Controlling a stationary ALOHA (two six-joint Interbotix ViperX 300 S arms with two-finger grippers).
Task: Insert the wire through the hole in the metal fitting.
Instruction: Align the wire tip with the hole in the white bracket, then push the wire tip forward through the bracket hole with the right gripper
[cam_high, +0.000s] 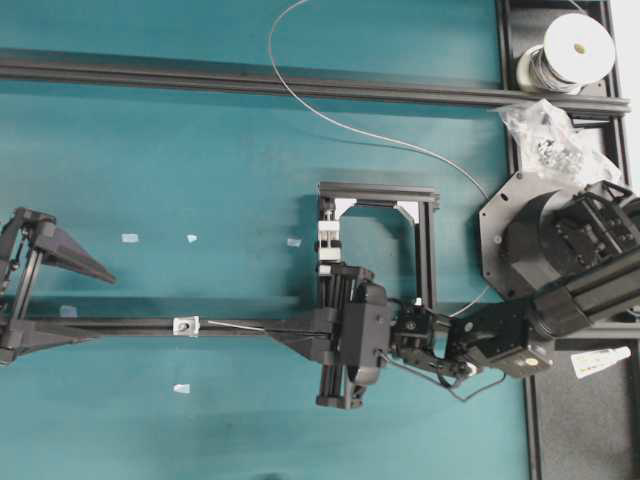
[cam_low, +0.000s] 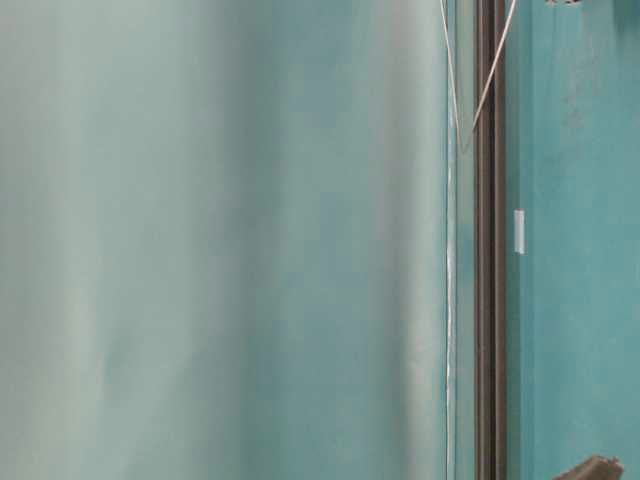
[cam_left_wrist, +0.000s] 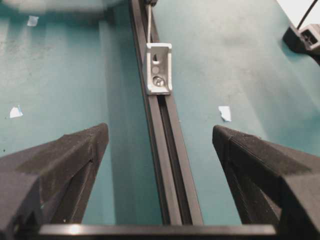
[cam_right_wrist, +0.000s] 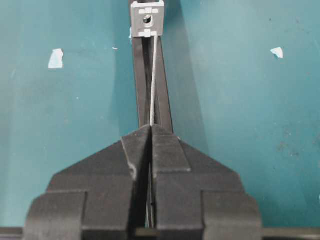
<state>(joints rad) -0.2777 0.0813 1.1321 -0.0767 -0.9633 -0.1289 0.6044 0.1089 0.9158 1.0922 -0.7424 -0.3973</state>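
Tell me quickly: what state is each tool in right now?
Left tool: open, holding nothing.
Right tool: closed on the wire, aimed toward the metal fitting.

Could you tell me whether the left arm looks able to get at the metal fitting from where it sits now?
Probably yes. The left gripper has its jaws open, straddling the black rail, and the metal fitting sits on that rail straight ahead, with nothing between. The wire, pinched by the right gripper, comes in from the far side.

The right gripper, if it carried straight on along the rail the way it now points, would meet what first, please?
Most likely the metal fitting: the right gripper points along the black rail at it, the wire leading. How near the wire tip is stays unclear.
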